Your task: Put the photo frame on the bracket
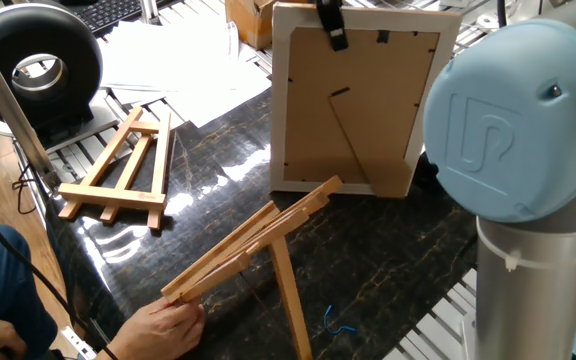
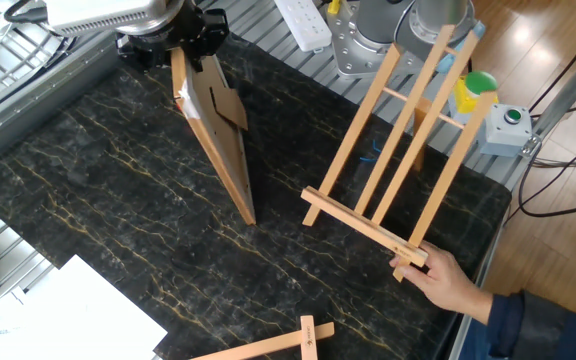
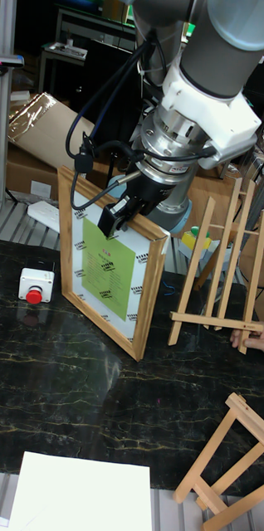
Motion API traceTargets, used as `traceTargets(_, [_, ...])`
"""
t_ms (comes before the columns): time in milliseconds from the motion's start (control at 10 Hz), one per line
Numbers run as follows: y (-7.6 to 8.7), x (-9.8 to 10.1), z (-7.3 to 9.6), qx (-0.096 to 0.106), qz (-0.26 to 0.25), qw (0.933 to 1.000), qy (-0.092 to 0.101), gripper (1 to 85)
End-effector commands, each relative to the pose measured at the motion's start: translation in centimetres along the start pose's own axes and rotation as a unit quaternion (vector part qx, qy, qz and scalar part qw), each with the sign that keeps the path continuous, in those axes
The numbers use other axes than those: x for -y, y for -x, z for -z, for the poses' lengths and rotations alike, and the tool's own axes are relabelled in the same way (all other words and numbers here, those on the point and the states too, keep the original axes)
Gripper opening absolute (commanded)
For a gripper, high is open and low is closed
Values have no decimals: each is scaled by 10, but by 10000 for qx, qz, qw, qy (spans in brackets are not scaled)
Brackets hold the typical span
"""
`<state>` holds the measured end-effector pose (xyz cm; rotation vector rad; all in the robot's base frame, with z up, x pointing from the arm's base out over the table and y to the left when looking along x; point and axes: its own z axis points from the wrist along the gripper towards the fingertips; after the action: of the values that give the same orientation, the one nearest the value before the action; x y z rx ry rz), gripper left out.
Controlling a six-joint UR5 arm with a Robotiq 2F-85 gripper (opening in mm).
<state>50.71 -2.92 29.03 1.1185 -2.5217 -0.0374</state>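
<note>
- black two-finger gripper (image 3: 119, 214) clamped on the top edge of the white-bordered, brown-backed photo frame (image 1: 358, 100) — so pickup's done
- frame well apart from the light-wood slatted bracket (image 2: 398, 150) (a hand (image 2: 448, 283) steadies it) — placing's left

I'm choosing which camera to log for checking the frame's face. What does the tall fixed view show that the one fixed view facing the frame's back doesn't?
Only the tall fixed view shows the photo frame's front, a green printed sheet, plus a red button box. Only the view of the back shows the brown fibreboard with its stand flap and a black ring light. Both show the gripper clamped on the frame's top edge, the bracket steadied by a person's hand, and the smaller easel.
</note>
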Motion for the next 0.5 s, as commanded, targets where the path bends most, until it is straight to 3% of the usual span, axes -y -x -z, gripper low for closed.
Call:
traceTargets(0, [4,-1,1,105,27,9999,30,17])
traceTargets(400, [8,0,1,183,58,9998,6,17])
